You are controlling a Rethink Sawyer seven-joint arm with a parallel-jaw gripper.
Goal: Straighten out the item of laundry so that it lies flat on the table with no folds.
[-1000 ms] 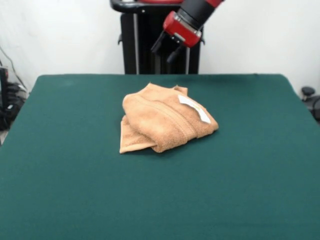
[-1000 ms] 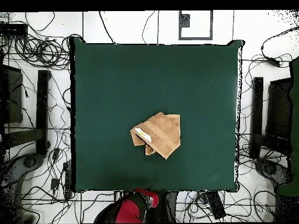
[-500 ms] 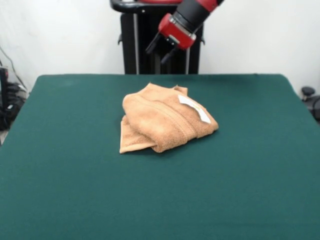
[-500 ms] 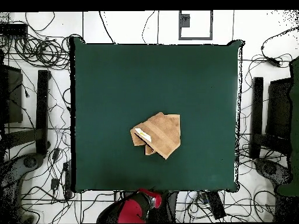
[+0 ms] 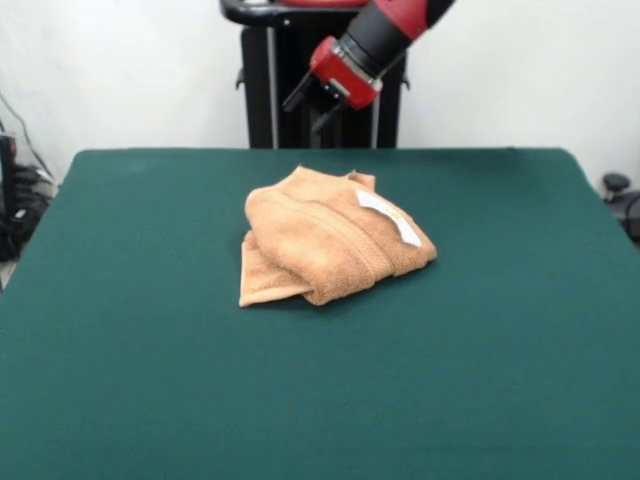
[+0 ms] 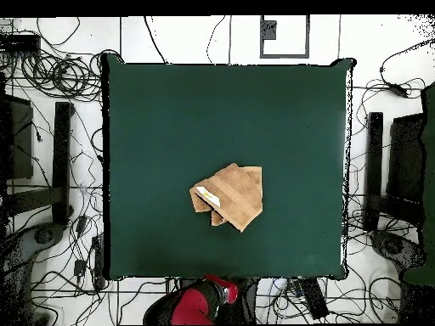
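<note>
- The green bench (image 5: 120, 380) is bare across the lower half of the front view, so a corner drawn toward the bottom of the frame would have space to unroll.
- The hand towel (image 5: 325, 240) sits a little above frame centre, bunched into a thick folded wad. A single flat layer pokes out at its lower left, and the white tag (image 5: 390, 216) lies on top at the right.
- The best grip is likely that lower-left flap: pinch only the top layer, lift enough to free the fold, then draw it outward rather than dragging the whole wad.
- The gripper (image 5: 308, 98) hangs at top centre, above and behind the towel — fingers spread apart, holding nothing.
- It should come down onto an edge, not the bulky middle.
</note>
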